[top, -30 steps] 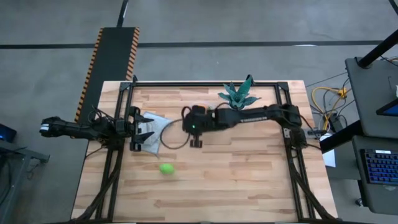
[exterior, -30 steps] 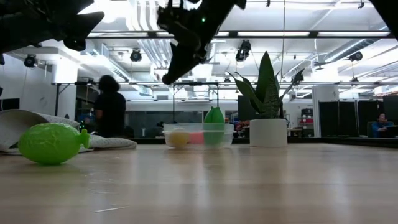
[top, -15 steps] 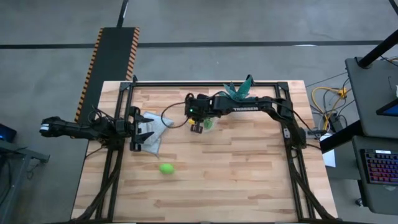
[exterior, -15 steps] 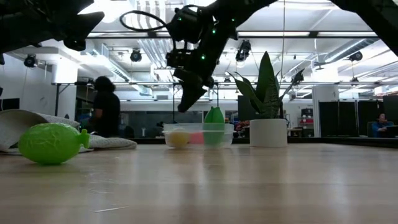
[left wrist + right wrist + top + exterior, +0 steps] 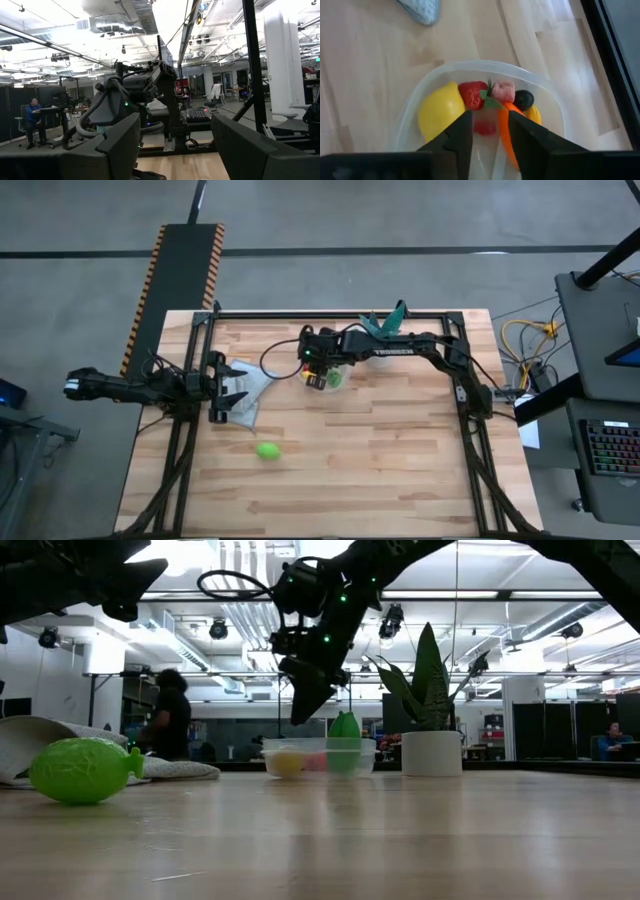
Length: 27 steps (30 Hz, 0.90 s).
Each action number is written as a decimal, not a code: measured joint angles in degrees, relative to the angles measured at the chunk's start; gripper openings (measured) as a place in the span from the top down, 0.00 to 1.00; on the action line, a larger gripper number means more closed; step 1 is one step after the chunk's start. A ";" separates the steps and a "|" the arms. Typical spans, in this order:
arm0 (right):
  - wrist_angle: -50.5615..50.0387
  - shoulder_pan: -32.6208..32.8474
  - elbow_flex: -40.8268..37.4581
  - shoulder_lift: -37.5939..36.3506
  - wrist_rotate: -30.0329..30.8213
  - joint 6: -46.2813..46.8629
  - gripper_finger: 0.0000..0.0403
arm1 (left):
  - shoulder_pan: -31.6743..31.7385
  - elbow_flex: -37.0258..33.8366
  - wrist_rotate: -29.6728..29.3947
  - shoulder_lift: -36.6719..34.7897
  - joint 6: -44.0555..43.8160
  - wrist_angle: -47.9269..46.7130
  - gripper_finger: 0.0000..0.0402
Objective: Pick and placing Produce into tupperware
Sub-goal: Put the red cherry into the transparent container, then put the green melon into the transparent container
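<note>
The clear round bowl (image 5: 480, 110) stands on the table near the potted plant and also shows in the low view (image 5: 320, 755). In it lie a yellow lemon (image 5: 440, 107), a red strawberry (image 5: 472, 95), a pink bit (image 5: 502, 91), a dark bit (image 5: 523, 99) and an orange carrot (image 5: 507, 127). My right gripper (image 5: 316, 377) hangs above the bowl, pointing down, part open with nothing between its fingers. A green lime (image 5: 267, 450) lies on the table nearer the front. My left gripper (image 5: 232, 392) is open over the pale cloth (image 5: 248, 380) at the left. My right gripper has nothing between its two fingers, coming from above and pointing down. A small red piece lies in the bowl, below the fingers.
The teal spiky plant in a white pot (image 5: 383, 332) stands to the right of the bowl near the far edge. Black frame rails run along the table's left, right and far sides. Bare wood lies across the near half. A person (image 5: 175, 720) stands in the room beyond.
My right gripper has gone toward the table's far edge to a place over the bowl, come down somewhat, and tipped a little, still pointing down at a slant. The lime and the bowl have stayed where they were.
</note>
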 joint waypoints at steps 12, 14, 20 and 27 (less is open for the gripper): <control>1.08 0.74 0.00 -0.69 -4.58 4.52 0.57 | 0.02 0.01 0.00 0.00 0.02 0.00 0.43; 2.16 1.95 0.00 -0.87 -6.77 4.52 0.58 | 0.00 0.02 0.00 0.00 0.02 0.00 0.43; 7.21 8.03 0.00 -0.90 -7.55 1.36 0.62 | 0.02 0.02 0.00 0.01 0.02 0.00 0.43; 8.21 15.44 1.99 -0.93 -13.44 -3.22 0.65 | 0.00 0.02 0.00 0.02 0.02 0.00 0.43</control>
